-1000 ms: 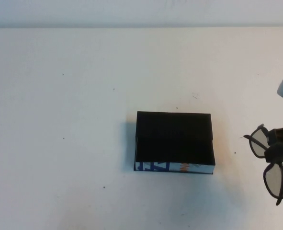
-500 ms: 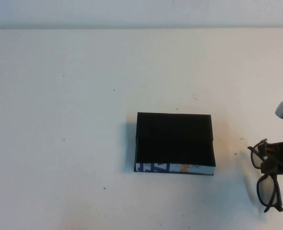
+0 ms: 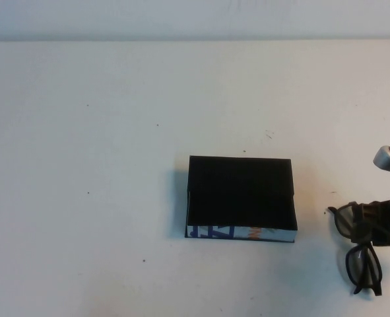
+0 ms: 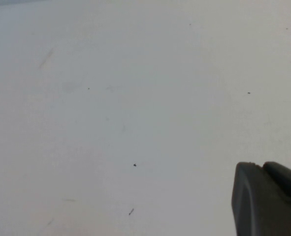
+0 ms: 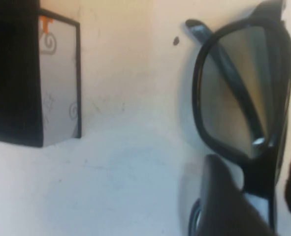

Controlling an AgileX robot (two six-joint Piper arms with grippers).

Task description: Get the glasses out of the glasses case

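Note:
The glasses case [image 3: 241,197] is a black low-walled box lying open at the table's middle, its white printed side facing the near edge. Its inside looks black and empty. It also shows in the right wrist view [image 5: 32,73]. The black thick-framed glasses [image 3: 361,261] are at the right edge, right of the case, low over or on the table. My right gripper [image 3: 378,224] is open around the glasses at the bridge. In the right wrist view [image 5: 261,194] one lens [image 5: 239,93] lies beyond its fingers. My left gripper [image 4: 261,168] is shut and empty over bare table.
The white table [image 3: 115,165] carries only small dark specks around the case. Its far edge meets a pale wall at the top of the high view. The left arm does not show in the high view.
My right gripper has carried the glasses down and toward the near edge, a little leftward. They now sit lower and flatter by the table. The case has not moved.

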